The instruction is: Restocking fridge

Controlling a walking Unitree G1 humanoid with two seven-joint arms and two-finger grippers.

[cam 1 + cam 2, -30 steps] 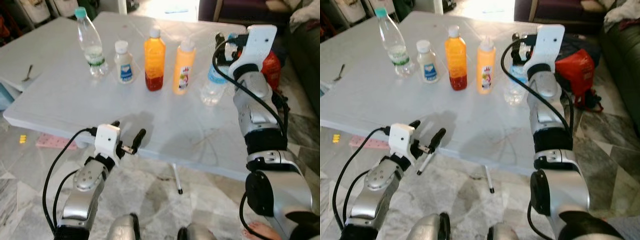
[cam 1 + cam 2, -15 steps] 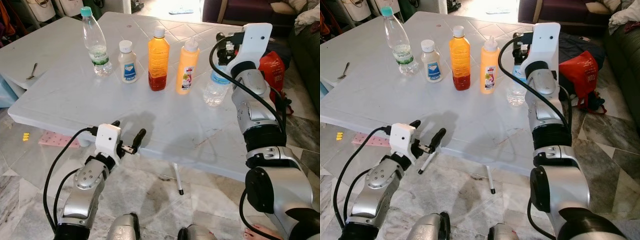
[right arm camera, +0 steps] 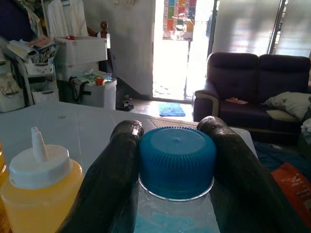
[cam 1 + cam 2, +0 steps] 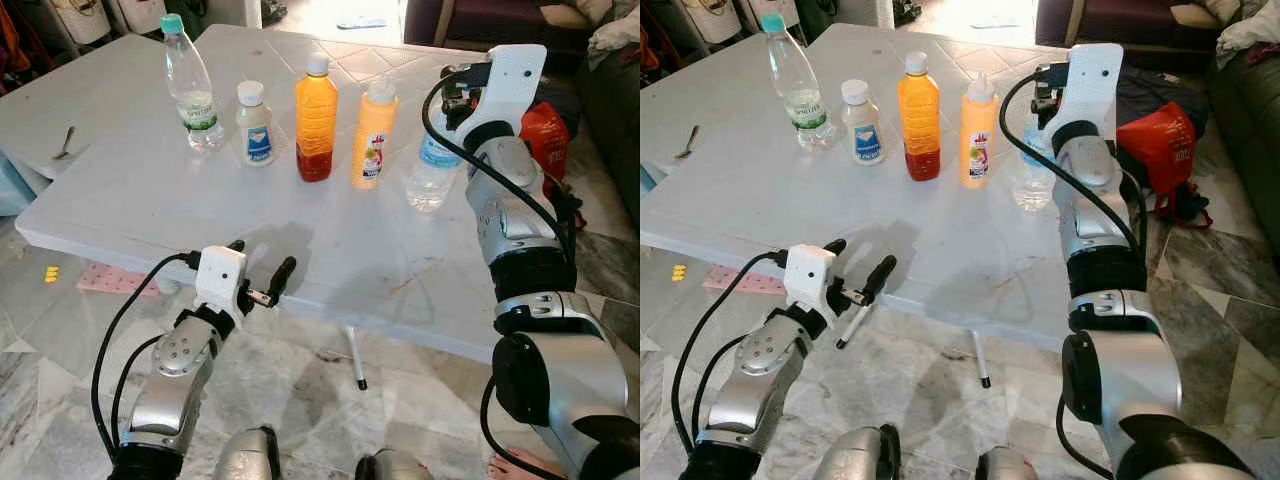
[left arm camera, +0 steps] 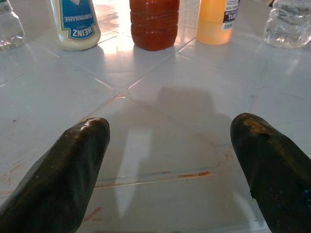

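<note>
Hovering low at the lower left of the frame, my left gripper [image 4: 262,272] hung with its fingers apart over the table [image 4: 130,190] edge. Farther off at the upper right, my right gripper [image 3: 175,145] pinched the blue-capped water bottle [image 4: 432,170] by the neck, so I judged the pick-up was under way and a straight lift came next. My arm hid the bottle's top in the head views, and the fridge was nowhere to judge.

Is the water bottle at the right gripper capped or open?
Capped. The right wrist view shows a blue ribbed cap seated on the water bottle, with the right gripper fingers on either side of it.
</note>
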